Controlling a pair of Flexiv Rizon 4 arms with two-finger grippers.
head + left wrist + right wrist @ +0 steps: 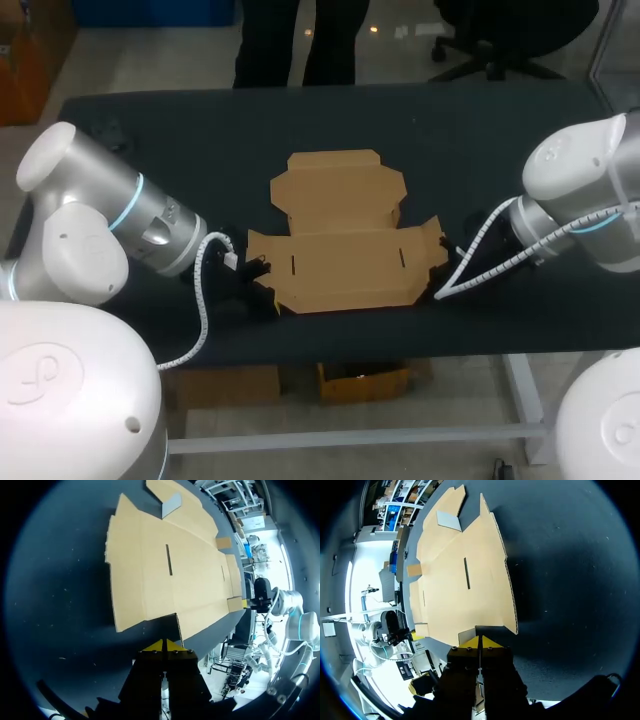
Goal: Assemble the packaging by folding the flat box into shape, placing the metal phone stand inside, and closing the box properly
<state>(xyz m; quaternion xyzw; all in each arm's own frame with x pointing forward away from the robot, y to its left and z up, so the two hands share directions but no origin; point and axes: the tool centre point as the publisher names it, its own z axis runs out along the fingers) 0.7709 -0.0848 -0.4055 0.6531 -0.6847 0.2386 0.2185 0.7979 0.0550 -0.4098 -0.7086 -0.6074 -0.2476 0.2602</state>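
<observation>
While flat box (340,240) is lying unfolded: folding is starting.
Left gripper (165,645), right gripper (479,642): tips sitting closed at its near corners, hold unclear.
Next: raising its ends evenly.

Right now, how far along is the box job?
Barely begun. Nothing is folded: the cardboard box lies flat. In hand: nothing seen; the left claw and right claw are each shut beside an end flap. Still to do: folding, loading the stand, not in sight, and closing.
</observation>
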